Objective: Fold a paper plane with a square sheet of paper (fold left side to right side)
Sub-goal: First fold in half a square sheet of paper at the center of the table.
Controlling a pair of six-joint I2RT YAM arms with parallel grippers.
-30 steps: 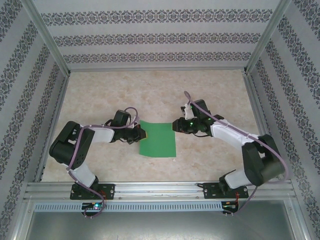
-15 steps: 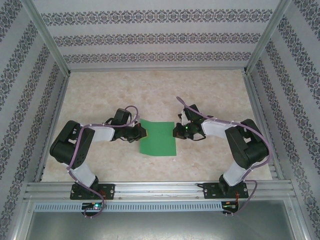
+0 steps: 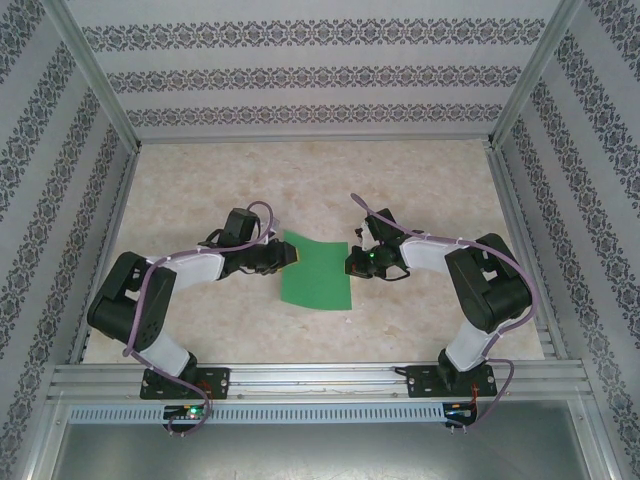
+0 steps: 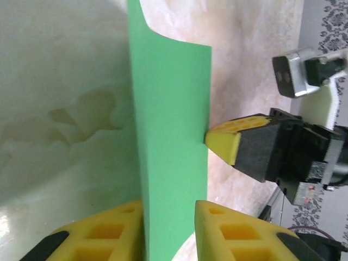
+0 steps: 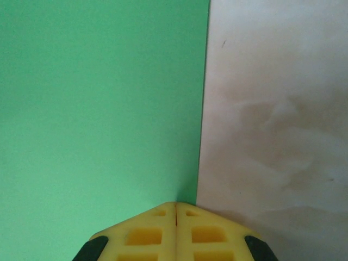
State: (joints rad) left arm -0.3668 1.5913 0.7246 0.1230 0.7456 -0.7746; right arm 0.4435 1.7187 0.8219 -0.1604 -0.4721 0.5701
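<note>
light: bright, even | shadows: soft | glare: table [image 4: 32, 206] lower-left

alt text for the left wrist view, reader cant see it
A green square sheet of paper runs up the frame from between the two yellow fingers of the left gripper, which stand apart. The shut yellow tip of the right gripper meets the sheet's edge at frame right, over a pale marbled table.

Green paper [image 3: 316, 275] on marbled table [image 3: 420, 190]
</note>
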